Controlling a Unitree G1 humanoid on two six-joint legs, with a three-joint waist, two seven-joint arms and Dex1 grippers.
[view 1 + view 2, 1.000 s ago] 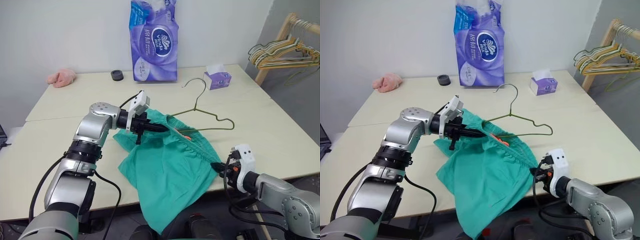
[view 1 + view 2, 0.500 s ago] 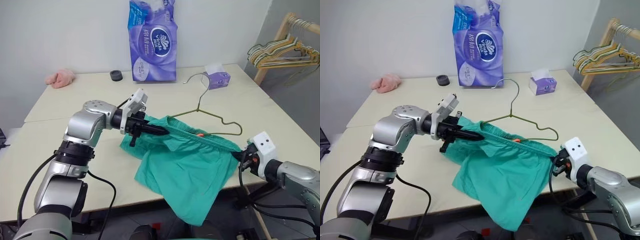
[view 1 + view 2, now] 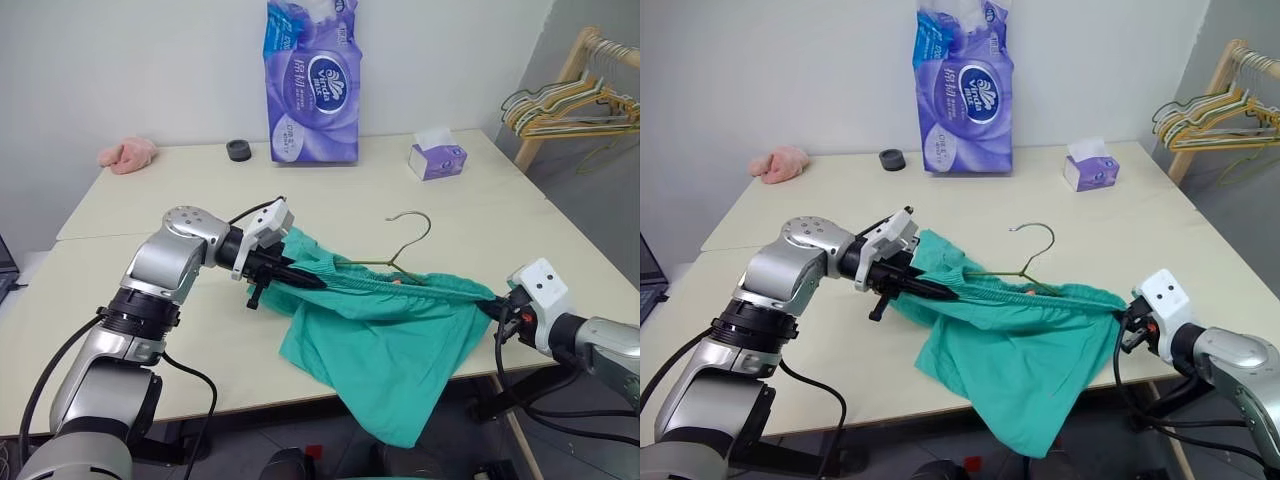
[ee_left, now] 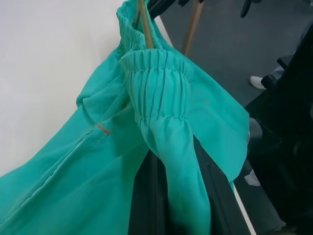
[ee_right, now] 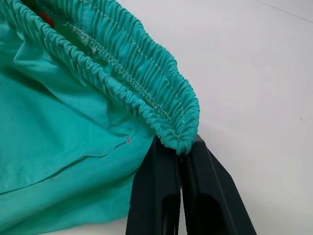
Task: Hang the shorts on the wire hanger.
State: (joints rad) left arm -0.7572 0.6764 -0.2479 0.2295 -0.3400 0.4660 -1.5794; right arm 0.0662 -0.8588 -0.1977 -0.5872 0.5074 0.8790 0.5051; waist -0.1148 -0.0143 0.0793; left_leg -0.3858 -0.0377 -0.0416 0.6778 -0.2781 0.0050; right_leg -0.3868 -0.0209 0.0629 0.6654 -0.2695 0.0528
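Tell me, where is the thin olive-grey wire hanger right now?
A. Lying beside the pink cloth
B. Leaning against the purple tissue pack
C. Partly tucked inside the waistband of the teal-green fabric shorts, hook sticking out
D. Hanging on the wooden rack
C: the wire hanger's curled hook rises from the stretched waistband of the shorts, while its lower part is hidden in the fabric.

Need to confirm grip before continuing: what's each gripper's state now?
Left gripper: shut on the shorts waistband.
Right gripper: shut on the waistband's other end.

Bare table (image 3: 150,200) lies behind the stretched shorts (image 3: 385,320).
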